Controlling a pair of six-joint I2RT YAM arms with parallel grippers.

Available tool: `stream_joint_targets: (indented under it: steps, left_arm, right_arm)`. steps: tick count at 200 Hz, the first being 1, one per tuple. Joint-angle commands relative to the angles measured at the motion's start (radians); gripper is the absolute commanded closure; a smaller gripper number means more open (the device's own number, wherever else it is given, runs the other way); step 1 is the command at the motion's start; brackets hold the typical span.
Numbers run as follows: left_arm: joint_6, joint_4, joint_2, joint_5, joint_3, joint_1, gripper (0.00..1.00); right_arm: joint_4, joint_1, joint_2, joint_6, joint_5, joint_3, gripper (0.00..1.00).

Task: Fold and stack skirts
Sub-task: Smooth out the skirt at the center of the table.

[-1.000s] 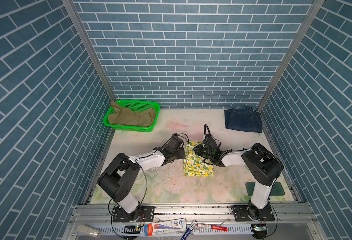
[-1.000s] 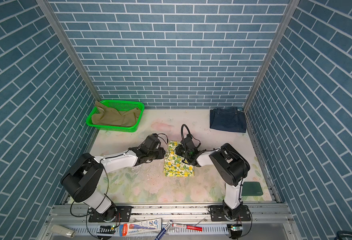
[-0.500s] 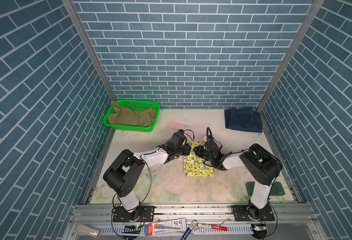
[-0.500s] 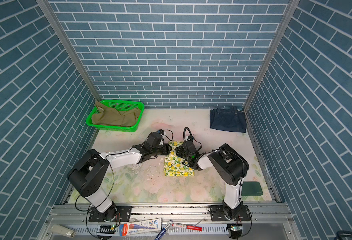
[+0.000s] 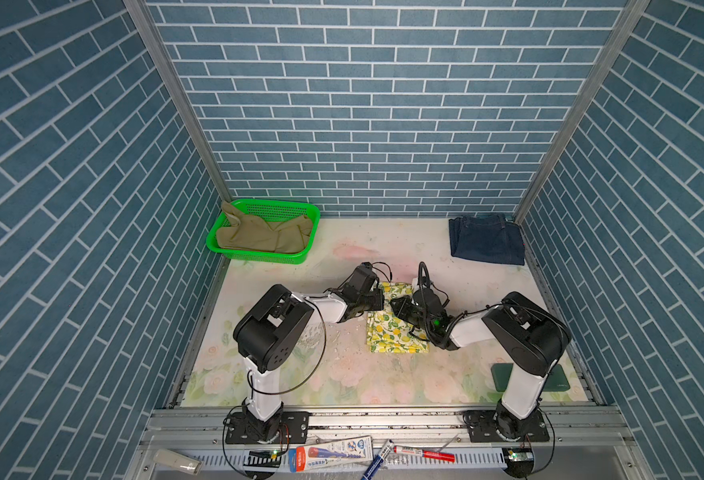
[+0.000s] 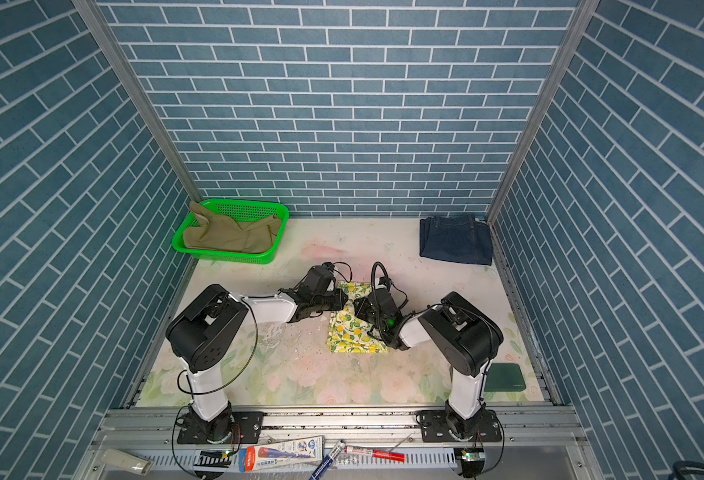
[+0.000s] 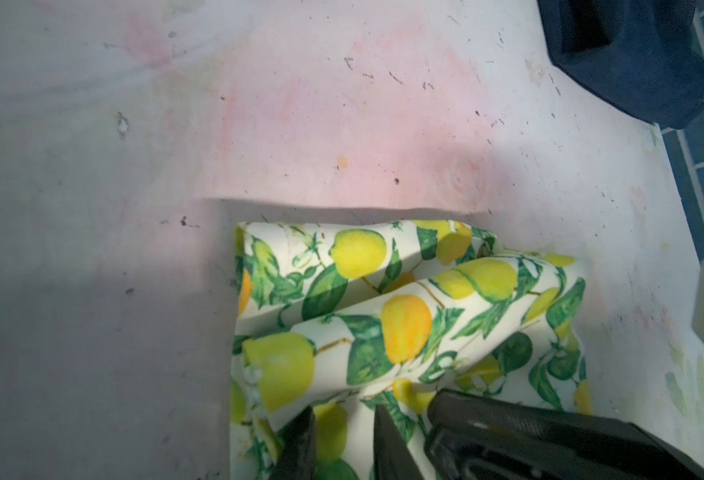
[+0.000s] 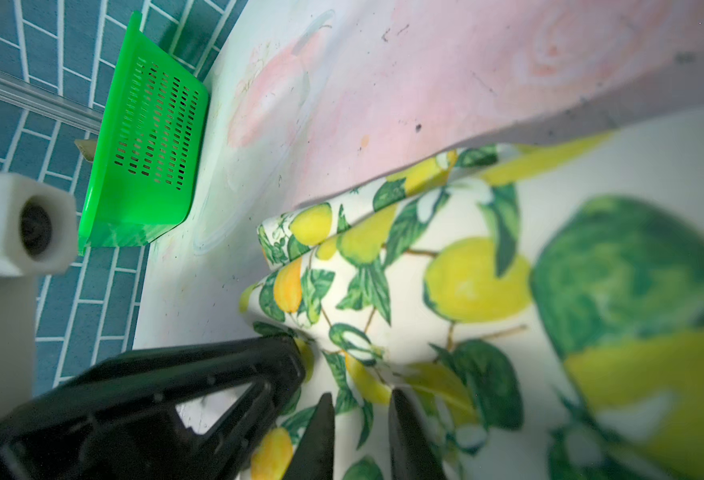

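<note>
The lemon skirt [image 5: 387,336], folded at mid-surface [image 5: 342,374] between the arms, looks light, soft and floppy, best taken by a fold near its far end, where the left pincer [image 7: 344,440] and right pincer [image 8: 360,436] each stand nearly shut, nipping cloth.

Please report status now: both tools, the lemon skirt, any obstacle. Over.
Left tool and right tool both shut on the lemon skirt, near its far end. Skirt folded, mid-table. Nothing lies between it and the denim skirt.
</note>
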Motion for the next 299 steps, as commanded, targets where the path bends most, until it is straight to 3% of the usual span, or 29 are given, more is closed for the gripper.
stream_joint_targets:
  steps: [1, 61, 83, 110, 137, 168, 205, 245, 299]
  left_arm:
    - [0.006, -0.051, 0.03, -0.05, 0.018, 0.014, 0.76]
    - [0.01, -0.075, 0.04, -0.059, -0.001, 0.046, 0.8]
    - [0.013, -0.072, 0.039, -0.047, -0.009, 0.05, 0.8]
    - [0.031, -0.065, 0.027, -0.023, -0.01, 0.051, 0.8]
    - [0.051, -0.074, -0.018, -0.001, 0.008, 0.051, 0.63]
    - [0.065, -0.11, -0.104, -0.001, 0.021, 0.05, 0.51]
    - [0.085, -0.151, -0.191, -0.02, 0.007, 0.031, 0.49]
    - [0.151, -0.209, -0.221, -0.095, -0.007, -0.032, 0.55]
    - [0.174, -0.18, -0.128, -0.124, -0.052, -0.058, 0.65]
  right_arm:
    - [-0.163, 0.009, -0.015, 0.032, 0.018, -0.078, 0.7]
    - [-0.304, 0.01, -0.263, -0.018, 0.061, -0.148, 0.58]
    - [-0.444, 0.002, -0.404, -0.086, 0.103, -0.138, 0.47]
    - [-0.592, -0.057, -0.503, -0.182, 0.052, -0.095, 0.34]
    - [-0.626, -0.137, -0.562, -0.227, 0.006, -0.101, 0.29]
    - [-0.64, -0.225, -0.57, -0.277, -0.058, -0.086, 0.25]
    - [-0.589, -0.303, -0.515, -0.31, -0.174, -0.056, 0.17]
    - [-0.54, -0.333, -0.438, -0.322, -0.238, -0.019, 0.15]
    - [-0.506, -0.347, -0.362, -0.333, -0.286, 0.024, 0.16]
